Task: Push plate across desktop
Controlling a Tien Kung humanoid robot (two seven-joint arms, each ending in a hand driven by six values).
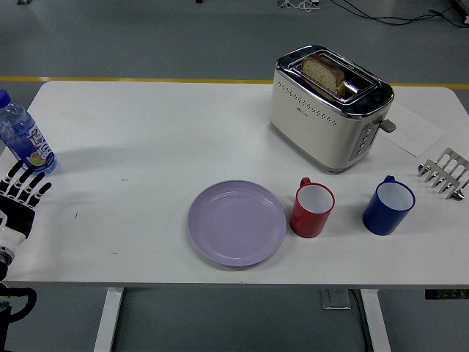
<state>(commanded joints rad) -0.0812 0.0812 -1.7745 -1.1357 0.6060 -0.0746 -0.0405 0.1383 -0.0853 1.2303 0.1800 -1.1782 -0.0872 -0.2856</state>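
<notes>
Here the plate lies near the counter's front edge, a red mug just beside it. The left robot hand rests open at the left edge, by a bottle.

No readable text on the toaster or bottle label.

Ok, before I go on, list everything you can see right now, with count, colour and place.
plate: 1, lilac, near centre of table
red mug: 1, red, just right of plate
blue mug: 1, blue, right of red mug
toaster: 1, cream and chrome, far right of centre
bread: 1 slice, brown, in toaster slot
bottle: 1, clear with blue label, far left edge
rack: 1, metal, right edge
paper: 1 sheet, white, right of toaster
table: 1, white
left robot hand: 1, black and white, left edge, fingers spread, holding nothing
</notes>
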